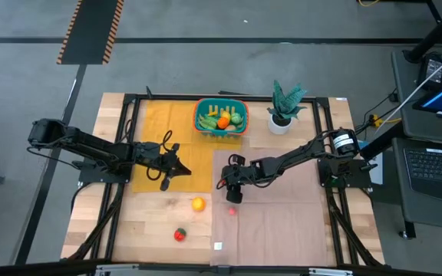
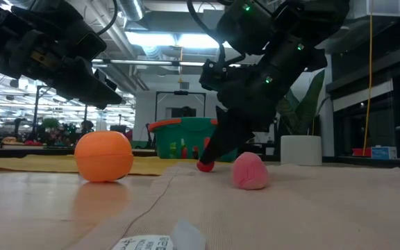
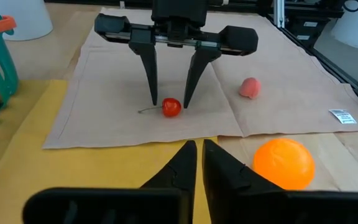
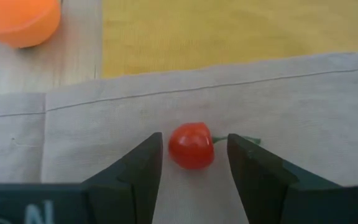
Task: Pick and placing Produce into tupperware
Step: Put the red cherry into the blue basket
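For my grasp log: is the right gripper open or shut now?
Open. The right gripper straddles the cherry, with gaps showing on both sides.

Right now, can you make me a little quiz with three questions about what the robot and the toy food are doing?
1. True or false: the right tool has its fingers open on either side of the red cherry.
2. Which fruit lies on the bare wood beside the cloth? A) orange B) banana C) grape
3. Fill in: the teal basket stands next to a potted ____.

Key: 1 true; 2 A; 3 plant.
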`<move>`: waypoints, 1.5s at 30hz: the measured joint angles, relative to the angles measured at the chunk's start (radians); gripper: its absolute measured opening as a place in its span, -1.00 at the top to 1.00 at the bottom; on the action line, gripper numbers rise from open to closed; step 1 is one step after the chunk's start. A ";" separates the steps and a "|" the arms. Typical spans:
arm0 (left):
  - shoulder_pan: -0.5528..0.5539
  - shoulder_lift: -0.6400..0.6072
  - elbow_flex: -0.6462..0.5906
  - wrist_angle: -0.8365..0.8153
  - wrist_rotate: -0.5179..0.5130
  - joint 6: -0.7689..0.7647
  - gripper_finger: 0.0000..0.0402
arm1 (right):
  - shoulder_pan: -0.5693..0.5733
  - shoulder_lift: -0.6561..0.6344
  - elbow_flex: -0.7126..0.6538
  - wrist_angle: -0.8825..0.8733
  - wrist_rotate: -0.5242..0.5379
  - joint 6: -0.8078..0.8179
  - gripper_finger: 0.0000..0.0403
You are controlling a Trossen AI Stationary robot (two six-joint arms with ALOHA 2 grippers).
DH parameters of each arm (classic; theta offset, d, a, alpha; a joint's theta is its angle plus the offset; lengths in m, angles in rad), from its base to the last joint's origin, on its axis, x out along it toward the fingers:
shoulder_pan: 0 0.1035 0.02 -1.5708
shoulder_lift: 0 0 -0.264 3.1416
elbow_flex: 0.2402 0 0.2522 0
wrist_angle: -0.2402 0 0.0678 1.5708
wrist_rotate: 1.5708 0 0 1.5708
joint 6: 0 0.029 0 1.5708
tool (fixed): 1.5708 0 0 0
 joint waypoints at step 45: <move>0.000 0.000 0.000 -0.004 0.000 0.000 0.62 | 0.000 0.034 0.000 0.042 0.000 -0.048 0.27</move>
